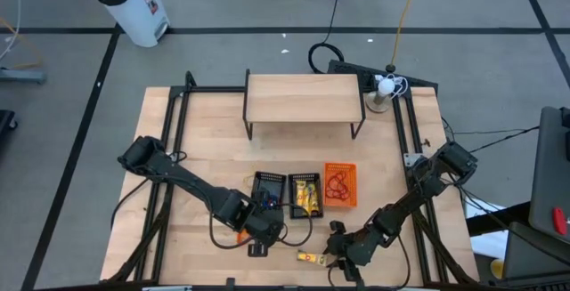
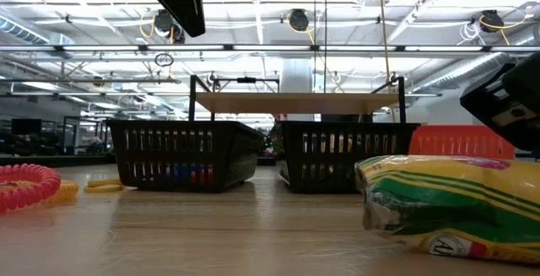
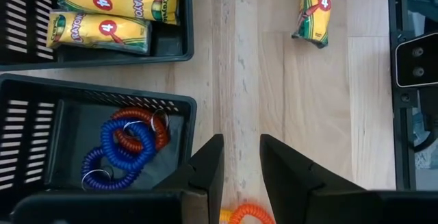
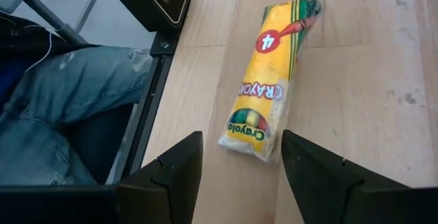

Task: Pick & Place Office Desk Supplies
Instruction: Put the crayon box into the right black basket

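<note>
Wooden bench (image 1: 205,140) carrying three baskets: black (image 1: 269,190) with blue and red coil loops (image 3: 123,148), black (image 1: 305,195) with crayon packs (image 3: 109,11), orange (image 1: 339,185) with red loops. Loose crayon pack (image 4: 270,80) near front edge, just ahead of right pincer (image 4: 239,166), parted, empty. Left pincer (image 3: 239,172) beside coil basket, slightly parted, empty, above orange coil (image 3: 252,214). Raised shelf (image 1: 303,100) behind.

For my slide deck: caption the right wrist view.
Open right pincer poised over a yellow Crayola crayon pack lying on the wooden table.
</note>
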`<state>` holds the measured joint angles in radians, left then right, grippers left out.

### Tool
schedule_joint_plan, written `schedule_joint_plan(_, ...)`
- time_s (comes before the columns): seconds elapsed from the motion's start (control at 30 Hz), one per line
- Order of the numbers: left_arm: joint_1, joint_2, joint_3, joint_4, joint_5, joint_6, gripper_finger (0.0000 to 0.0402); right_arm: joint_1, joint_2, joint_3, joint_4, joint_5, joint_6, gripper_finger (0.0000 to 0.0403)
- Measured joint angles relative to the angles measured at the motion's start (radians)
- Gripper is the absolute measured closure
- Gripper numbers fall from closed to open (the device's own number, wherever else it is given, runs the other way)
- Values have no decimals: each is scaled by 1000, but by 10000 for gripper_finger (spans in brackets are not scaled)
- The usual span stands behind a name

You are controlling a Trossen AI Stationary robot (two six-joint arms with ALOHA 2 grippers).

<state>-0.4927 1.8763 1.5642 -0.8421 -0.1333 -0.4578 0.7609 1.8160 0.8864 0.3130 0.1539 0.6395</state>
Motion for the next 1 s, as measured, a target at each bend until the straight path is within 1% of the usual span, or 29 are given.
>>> schedule_joint_plan(0.33,2,0,0,0,0,0,307,-7,4,0,6,2,4,215)
schedule_joint_plan(0.47,2,0,0,-1,0,0,307,-24,45,-1,20,-7,4,215)
schedule_joint_plan(0.57,2,0,0,0,0,-9,307,-45,84,1,75,-39,6,215)
schedule_joint_plan(0.67,2,0,0,-1,0,-23,307,-58,102,2,117,-52,-1,215)
schedule_joint_plan(0.77,1,0,0,-1,0,-22,307,-66,105,2,118,-54,-2,221)
schedule_joint_plan(0.8,2,0,0,-1,0,-22,307,-66,105,2,117,-54,-1,230)
schedule_joint_plan(0.87,2,0,0,-1,0,-23,307,-67,106,2,114,-52,2,264)
schedule_joint_plan(0.97,2,0,0,-1,0,-22,307,-74,108,1,108,-67,3,352)
schedule_joint_plan(1.0,2,0,0,-1,0,-23,307,-75,107,1,110,-75,-7,372)
